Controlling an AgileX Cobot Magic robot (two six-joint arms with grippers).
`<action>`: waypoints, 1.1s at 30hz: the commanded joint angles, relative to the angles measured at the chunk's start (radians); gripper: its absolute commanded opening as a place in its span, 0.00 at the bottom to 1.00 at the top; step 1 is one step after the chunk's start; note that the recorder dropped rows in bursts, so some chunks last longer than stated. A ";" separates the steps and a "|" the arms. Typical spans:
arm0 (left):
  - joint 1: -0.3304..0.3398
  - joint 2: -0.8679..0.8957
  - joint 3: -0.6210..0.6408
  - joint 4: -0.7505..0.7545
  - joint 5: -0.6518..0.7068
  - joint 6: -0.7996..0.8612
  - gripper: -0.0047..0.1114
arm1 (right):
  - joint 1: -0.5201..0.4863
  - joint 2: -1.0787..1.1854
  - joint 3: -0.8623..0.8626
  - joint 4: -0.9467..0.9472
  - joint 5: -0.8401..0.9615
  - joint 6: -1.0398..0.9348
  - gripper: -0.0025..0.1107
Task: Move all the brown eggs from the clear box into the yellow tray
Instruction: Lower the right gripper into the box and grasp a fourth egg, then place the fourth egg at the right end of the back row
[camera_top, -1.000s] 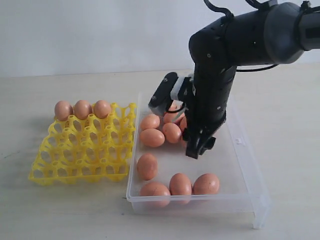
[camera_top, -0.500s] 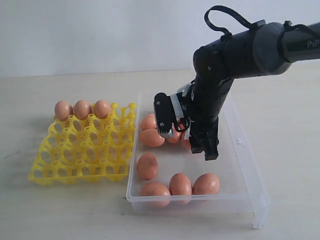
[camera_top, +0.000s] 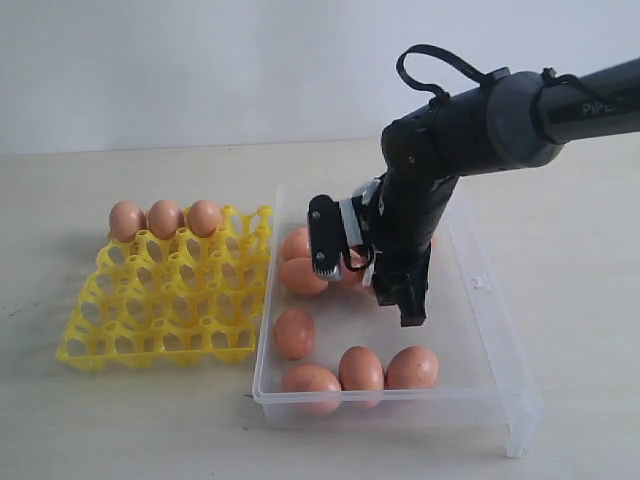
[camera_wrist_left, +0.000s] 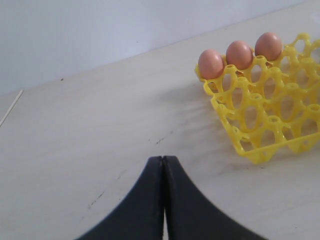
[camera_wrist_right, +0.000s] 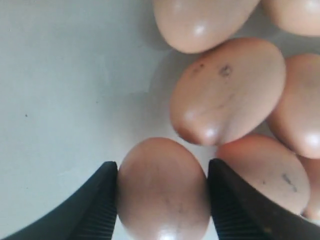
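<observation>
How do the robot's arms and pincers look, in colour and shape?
The right arm is black with rounded joints, a grey segment, white lettering and a looped black cable. The right pincer has black ribbed fingers; the left pincer has black tapering ones.

**Smooth and Shiny**

The eggs (camera_wrist_right: 227, 92) are smooth and a bit shiny. The box (camera_top: 497, 345) is clear, glossy plastic. The tray (camera_top: 165, 300) is shiny yellow plastic. The bench (camera_wrist_left: 90, 125) looks dull. The right pincer (camera_wrist_right: 162, 195) has ridged black pads (camera_wrist_right: 227, 210).

Right wrist close, seemingly above brown eggs (camera_wrist_right: 227, 92)
</observation>
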 joint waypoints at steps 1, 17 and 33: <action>-0.002 -0.006 -0.004 0.000 -0.008 -0.004 0.04 | 0.007 -0.117 0.003 0.081 -0.127 0.268 0.02; -0.002 -0.006 -0.004 0.000 -0.008 -0.004 0.04 | 0.065 0.029 -0.002 -0.227 -0.972 1.467 0.02; -0.002 -0.006 -0.004 0.000 -0.008 -0.004 0.04 | 0.059 0.253 -0.171 -0.317 -1.074 1.585 0.02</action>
